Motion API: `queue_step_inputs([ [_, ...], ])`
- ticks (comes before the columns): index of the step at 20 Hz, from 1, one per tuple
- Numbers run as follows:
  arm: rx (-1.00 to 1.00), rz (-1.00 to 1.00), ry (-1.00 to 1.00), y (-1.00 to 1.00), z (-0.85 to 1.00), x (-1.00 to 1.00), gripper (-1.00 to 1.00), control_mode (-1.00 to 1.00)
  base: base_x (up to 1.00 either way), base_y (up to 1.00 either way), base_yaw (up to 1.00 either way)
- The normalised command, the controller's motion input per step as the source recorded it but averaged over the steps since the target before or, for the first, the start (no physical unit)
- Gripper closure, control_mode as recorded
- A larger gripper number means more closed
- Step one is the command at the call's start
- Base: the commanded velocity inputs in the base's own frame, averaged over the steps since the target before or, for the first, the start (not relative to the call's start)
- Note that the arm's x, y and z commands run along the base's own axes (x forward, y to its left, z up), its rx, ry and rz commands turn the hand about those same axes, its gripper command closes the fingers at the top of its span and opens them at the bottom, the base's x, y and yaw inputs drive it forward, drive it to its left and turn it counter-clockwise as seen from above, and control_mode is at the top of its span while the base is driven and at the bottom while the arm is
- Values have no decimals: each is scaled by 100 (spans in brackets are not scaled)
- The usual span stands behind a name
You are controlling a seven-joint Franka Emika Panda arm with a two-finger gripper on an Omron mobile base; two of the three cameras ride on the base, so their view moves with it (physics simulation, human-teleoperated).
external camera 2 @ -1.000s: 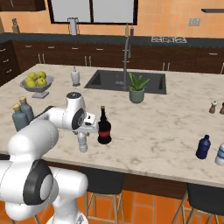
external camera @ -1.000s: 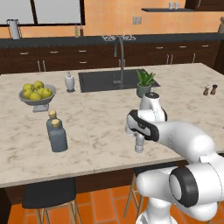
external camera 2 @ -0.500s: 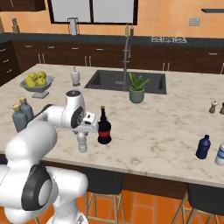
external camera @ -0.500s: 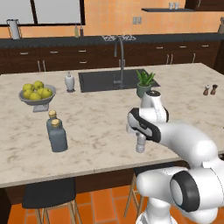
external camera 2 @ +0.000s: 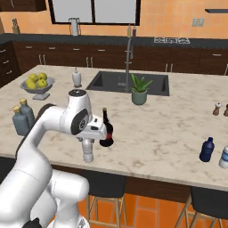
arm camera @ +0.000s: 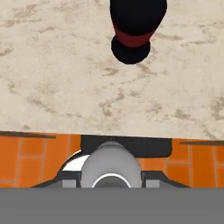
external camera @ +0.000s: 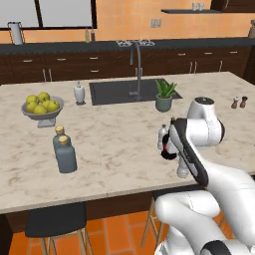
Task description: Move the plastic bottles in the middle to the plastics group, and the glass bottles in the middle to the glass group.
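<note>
My gripper (external camera 2: 87, 143) points down near the island's front edge, shut on a small pale plastic bottle (external camera 2: 88, 153), whose grey-white cap (arm camera: 111, 168) sits between the fingers. The bottle (external camera: 183, 168) hangs upright, lifted off the counter, close to the counter edge. Just beyond it is the dark glass bottle (external camera 2: 106, 132) with a red band (arm camera: 133, 39). A second pale plastic bottle (external camera: 162, 136) stands behind my arm. The glass group (external camera 2: 21, 119), two grey-blue cork-topped bottles (external camera: 63, 151), is at the left end. A pale bottle of the plastics group (external camera 2: 224, 156) is at the far right edge.
A blue bottle (external camera 2: 206, 149) stands beside the pale one on the right. A fruit bowl (external camera 2: 39, 84), white soap dispenser (external camera 2: 76, 78), sink (external camera 2: 129, 82), potted plant (external camera 2: 139, 90) and brown shakers (external camera 2: 220, 109) lie further back. Stools and orange floor sit below the front edge.
The jaws have closed in on the pale bottle. Hand and bottle have moved clearly to the right and toward the front edge; the dark bottle has not moved.
</note>
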Motion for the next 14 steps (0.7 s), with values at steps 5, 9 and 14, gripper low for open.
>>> queue_step_inputs([
  [5,0,-3,1,-100,21,-8,100,-100,0,0,0],
  [9,1,-1,1,-100,11,6,100,-100,0,0,0],
  [14,2,0,1,-100,29,37,100,-100,0,0,0],
])
